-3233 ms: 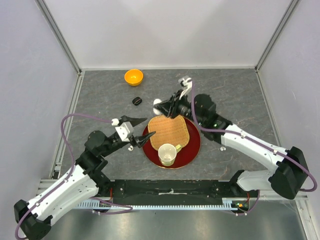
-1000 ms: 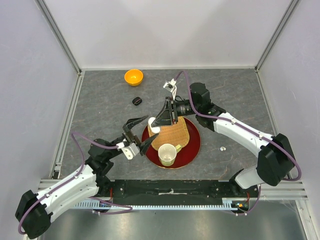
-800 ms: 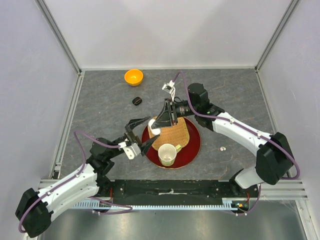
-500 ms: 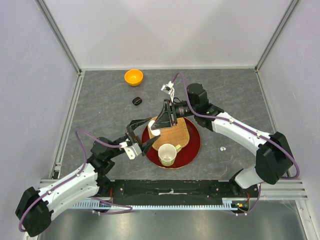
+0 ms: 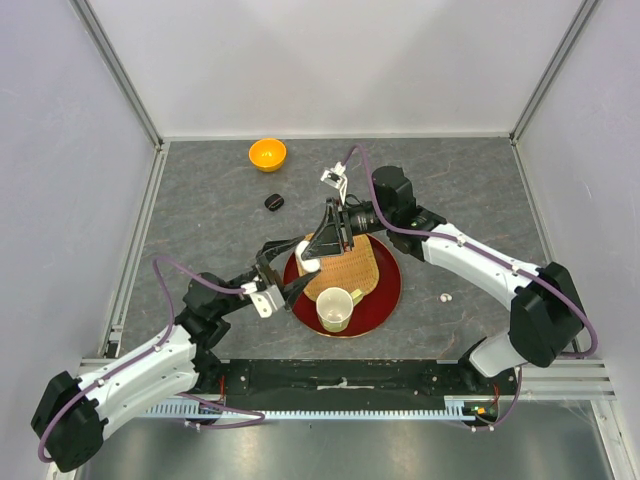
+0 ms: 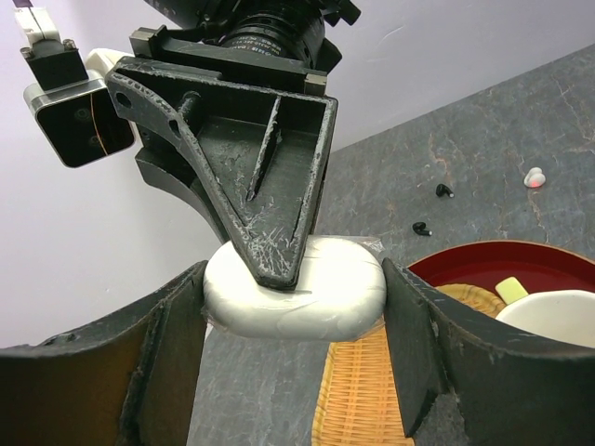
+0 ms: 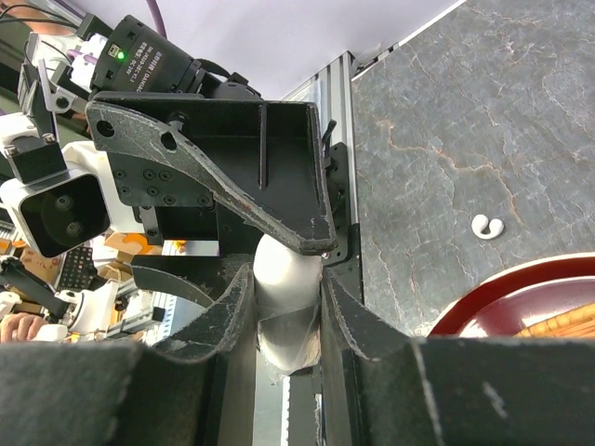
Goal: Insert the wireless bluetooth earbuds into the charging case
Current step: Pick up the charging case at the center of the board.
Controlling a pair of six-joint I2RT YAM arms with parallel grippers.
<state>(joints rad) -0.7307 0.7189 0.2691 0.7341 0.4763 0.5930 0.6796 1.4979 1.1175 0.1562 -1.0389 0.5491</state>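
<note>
From above, your two arms meet over the left rim of the red plate [image 5: 385, 300]. The left gripper [image 5: 298, 262] and right gripper [image 5: 322, 248] are both on the white charging case [image 5: 309, 262]. One white earbud [image 5: 445, 297] lies on the table [image 5: 200, 230], right of the plate.

In your left wrist view, the case sits between the left fingers [image 6: 158, 372], which touch both its ends. Two black earbuds [image 6: 444, 190] lie on the table beyond.

In your right wrist view, the right fingers [image 7: 232, 316] pinch the case's sides. A second white earbud [image 7: 487, 225] lies on the table.
</note>
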